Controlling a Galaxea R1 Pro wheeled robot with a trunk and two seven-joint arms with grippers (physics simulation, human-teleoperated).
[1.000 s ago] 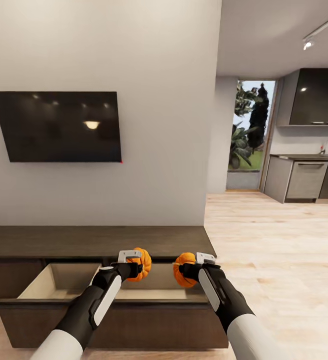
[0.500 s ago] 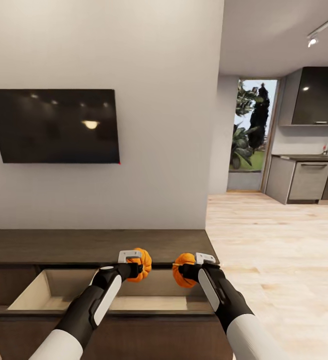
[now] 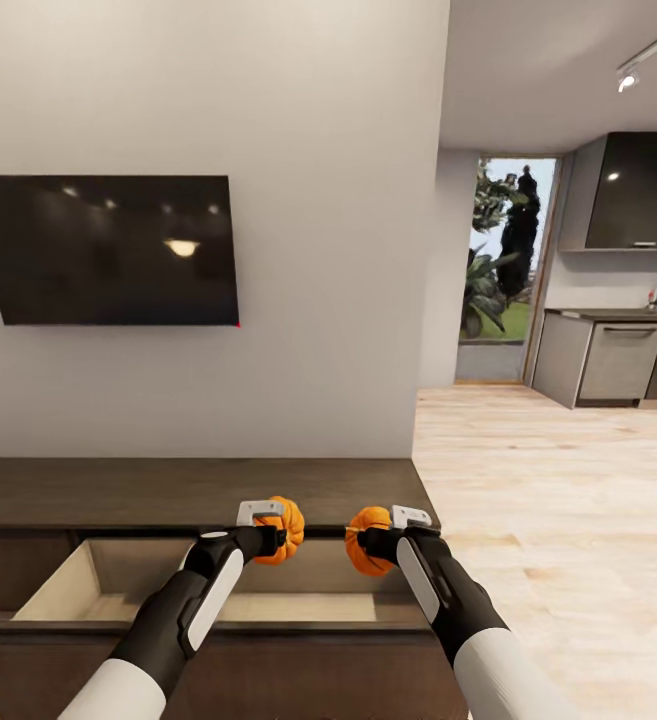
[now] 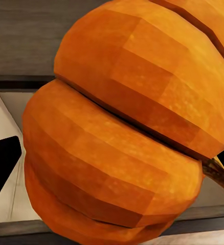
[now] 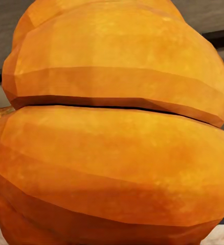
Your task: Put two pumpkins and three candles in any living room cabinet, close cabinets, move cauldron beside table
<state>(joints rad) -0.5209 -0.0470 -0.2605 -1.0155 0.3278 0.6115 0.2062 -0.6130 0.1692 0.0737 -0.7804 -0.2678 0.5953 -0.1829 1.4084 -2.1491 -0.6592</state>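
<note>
Head view first: the long dark-brown cabinet [image 3: 188, 490] spans the wall ahead of my grippers, and its open drawer [image 3: 98, 585] sits right beneath them, pale inside. Above it hangs the black television [image 3: 108, 250]. My left gripper [image 3: 268, 540] is clamped on one pumpkin [image 3: 286, 528], held over the drawer. My right gripper [image 3: 373, 545] grips the other pumpkin [image 3: 366, 540], just beside the first, a small gap between them.
</note>
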